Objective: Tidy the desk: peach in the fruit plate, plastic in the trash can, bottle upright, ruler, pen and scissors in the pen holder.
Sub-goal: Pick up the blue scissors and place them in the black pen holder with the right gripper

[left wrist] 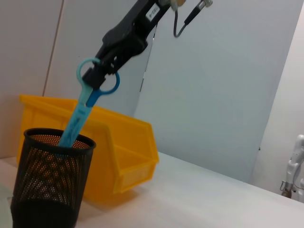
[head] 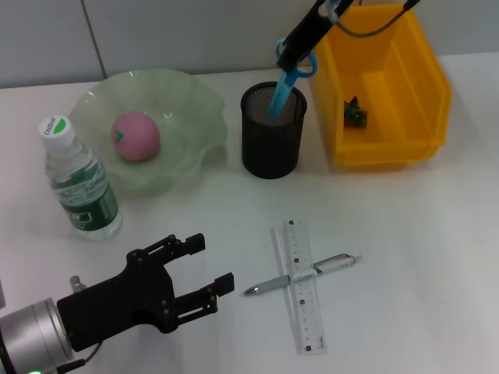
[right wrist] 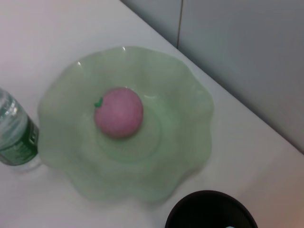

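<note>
Your right gripper (head: 294, 57) clamped on scissors (head: 285, 80), blades inside pen holder (head: 272, 131), left gripper (head: 204, 271) spread wide above worktop (head: 405, 257), pen (head: 302, 275) lying across ruler (head: 302, 284)

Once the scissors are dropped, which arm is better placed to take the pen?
Left, probably. The left gripper hangs open beside the pen lying across the ruler; the right gripper is up at the pen holder holding scissors.

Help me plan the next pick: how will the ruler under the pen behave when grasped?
The ruler lies flat on the table, so probably hard to get fingers under. It looks thin and clear, likely light and slippery. The pen lying across it would probably roll off.
</note>
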`<state>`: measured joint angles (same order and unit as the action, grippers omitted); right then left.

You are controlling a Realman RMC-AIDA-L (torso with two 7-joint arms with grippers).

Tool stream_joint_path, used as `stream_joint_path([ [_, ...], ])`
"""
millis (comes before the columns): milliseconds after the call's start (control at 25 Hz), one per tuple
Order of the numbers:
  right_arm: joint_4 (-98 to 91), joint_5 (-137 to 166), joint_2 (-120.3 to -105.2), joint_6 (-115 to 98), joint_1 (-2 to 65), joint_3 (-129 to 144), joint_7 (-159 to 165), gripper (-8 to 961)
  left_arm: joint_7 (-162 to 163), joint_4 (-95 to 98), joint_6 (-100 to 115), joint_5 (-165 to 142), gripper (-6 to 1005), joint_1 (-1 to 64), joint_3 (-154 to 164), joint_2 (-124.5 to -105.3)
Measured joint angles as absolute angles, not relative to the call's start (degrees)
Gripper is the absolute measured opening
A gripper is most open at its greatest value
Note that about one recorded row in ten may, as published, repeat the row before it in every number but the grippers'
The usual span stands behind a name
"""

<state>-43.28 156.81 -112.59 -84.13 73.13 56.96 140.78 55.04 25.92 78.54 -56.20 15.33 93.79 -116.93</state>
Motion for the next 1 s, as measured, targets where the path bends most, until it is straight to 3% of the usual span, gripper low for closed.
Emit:
stream_joint_path([
  [520, -35.5, 159.4, -114.35, -77.5, 75.3, 57.6, 141.6, 94, 54.4, 25.0, 78.3, -56.2, 786, 15.5, 93.2, -116.92],
  [1000, -35.9, 160.2, -115.08, -76.6, 75.1, 57.7, 143.8, 96, 54.4, 24.8, 78.6, -56.3, 785, 15.6, 93.6, -116.09],
])
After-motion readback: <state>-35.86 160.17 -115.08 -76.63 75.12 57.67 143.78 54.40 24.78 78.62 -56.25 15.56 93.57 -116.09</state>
